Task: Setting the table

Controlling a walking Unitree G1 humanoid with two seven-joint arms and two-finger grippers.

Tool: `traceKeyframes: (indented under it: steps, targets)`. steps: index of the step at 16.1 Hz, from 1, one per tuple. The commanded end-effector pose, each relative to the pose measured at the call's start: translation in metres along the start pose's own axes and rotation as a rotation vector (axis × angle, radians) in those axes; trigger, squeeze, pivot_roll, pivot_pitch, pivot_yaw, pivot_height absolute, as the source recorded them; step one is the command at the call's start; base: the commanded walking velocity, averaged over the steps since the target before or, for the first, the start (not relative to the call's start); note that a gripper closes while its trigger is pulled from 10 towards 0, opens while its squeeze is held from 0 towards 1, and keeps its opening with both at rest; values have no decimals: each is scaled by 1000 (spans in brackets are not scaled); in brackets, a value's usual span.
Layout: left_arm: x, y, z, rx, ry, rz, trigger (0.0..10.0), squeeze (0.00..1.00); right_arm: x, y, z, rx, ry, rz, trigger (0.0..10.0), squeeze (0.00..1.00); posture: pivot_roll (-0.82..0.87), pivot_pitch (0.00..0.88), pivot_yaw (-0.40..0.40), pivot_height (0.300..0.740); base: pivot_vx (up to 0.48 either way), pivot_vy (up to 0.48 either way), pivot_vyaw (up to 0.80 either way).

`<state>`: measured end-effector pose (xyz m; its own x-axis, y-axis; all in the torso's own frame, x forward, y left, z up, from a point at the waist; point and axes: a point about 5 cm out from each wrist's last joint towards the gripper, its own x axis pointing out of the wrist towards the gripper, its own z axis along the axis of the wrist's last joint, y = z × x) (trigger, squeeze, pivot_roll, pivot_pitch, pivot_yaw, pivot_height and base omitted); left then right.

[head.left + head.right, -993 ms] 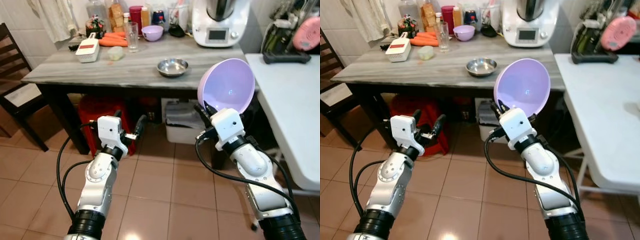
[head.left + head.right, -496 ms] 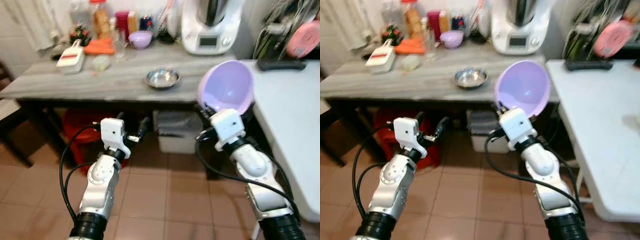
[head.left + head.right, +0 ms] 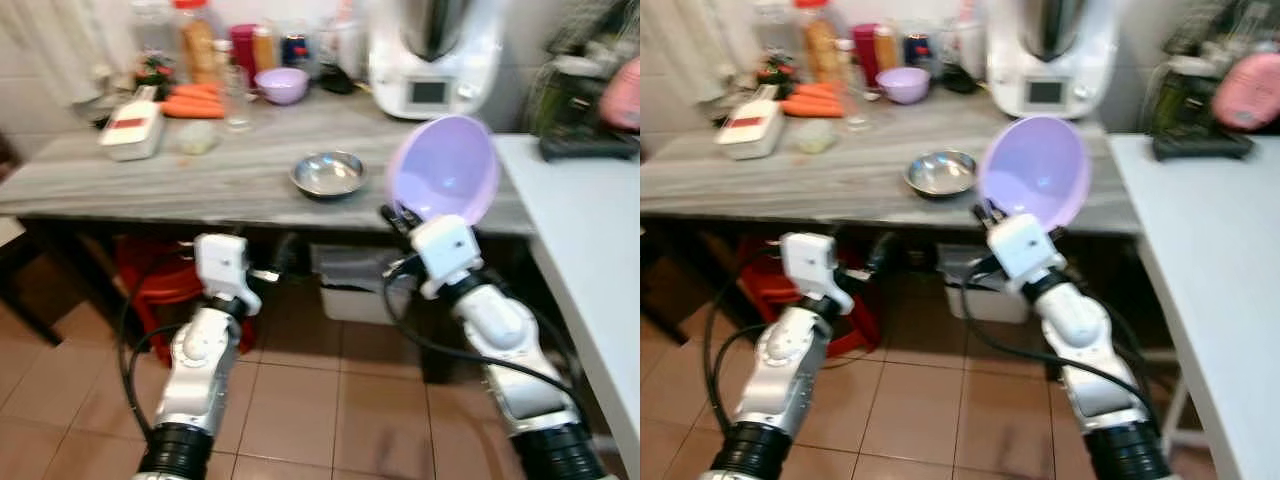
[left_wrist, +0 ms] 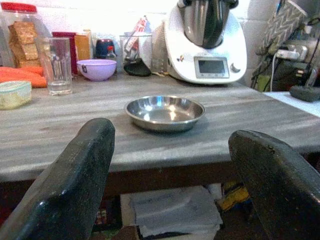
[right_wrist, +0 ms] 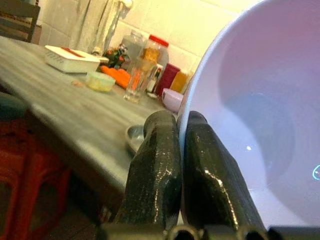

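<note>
Between the right gripper's (image 3: 992,213) fingers (image 5: 155,175), clamped together, sits the rim of a purple bowl (image 3: 1033,171). Left gripper (image 4: 170,165) fingers apart, empty; steel dish (image 4: 164,112) on the tabletop (image 4: 75,140) just beyond them

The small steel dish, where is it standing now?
The steel dish stands on the grey wooden table, near its front edge, just left of the big purple bowl held by the right gripper.

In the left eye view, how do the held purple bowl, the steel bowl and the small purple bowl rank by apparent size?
1. Held purple bowl, gripped by the right gripper; it is nearest the camera, which inflates its size.
2. Steel bowl.
3. Small purple bowl, farthest back, so its true size is uncertain.
</note>
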<state>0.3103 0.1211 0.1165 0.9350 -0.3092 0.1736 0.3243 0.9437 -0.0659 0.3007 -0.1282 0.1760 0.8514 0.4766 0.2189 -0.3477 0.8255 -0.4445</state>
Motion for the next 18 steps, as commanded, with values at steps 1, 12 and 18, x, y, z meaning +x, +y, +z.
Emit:
traceKeyframes:
  steps: [1, 12, 18]
  targets:
    - [-2, 12, 5, 24, -11, 23, 10000, 0, 5, 5, 8, 3, -37, 14, 10000, 0, -88, 11, 48, 740, 401, 0, 475]
    - [-3, 6, 2, 7, -3, 4, 10000, 0, 5, 4, 5, 19, -17, 6, 10000, 0, -92, 20, 49, 740, 404, 0, -28]
    - [-5, 4, 1, -1, 0, -4, 10000, 0, 6, 5, 6, 22, -25, 14, 10000, 0, -91, 19, 45, 740, 404, 0, -178]
